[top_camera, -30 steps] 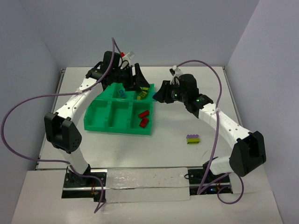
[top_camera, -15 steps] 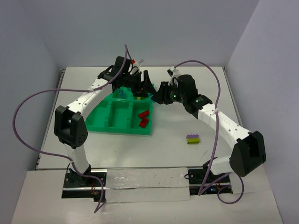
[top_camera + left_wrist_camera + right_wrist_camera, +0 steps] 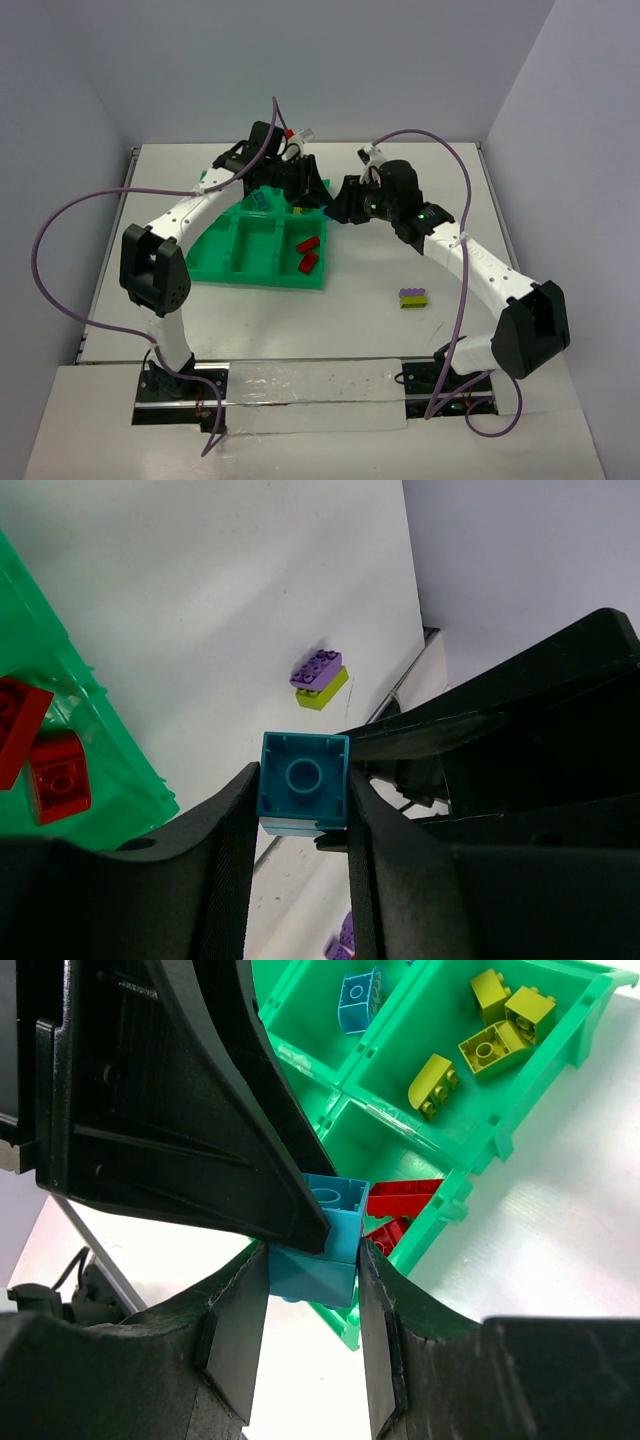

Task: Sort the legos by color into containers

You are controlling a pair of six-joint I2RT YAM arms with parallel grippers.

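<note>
Cyan bricks (image 3: 325,1235), two stacked together, sit pinched between both of your grippers, at the 2 o'clock corner of the green tray (image 3: 205,265) in the top view. Your left gripper (image 3: 302,785) has its jaws clamped on one brick of the pair. Your right gripper (image 3: 313,1275) has its jaws clamped on the other, and the two sets of fingers sit close against each other. In the tray you have red bricks (image 3: 307,255) in the 5 o'clock compartment, yellow-green bricks (image 3: 490,1030) in the 1 o'clock compartment and a blue brick (image 3: 358,1002) in the 12 o'clock one. A purple brick on a yellow-green one (image 3: 413,298) lies on the table (image 3: 250,330), well apart from the tray at its 4 o'clock.
</note>
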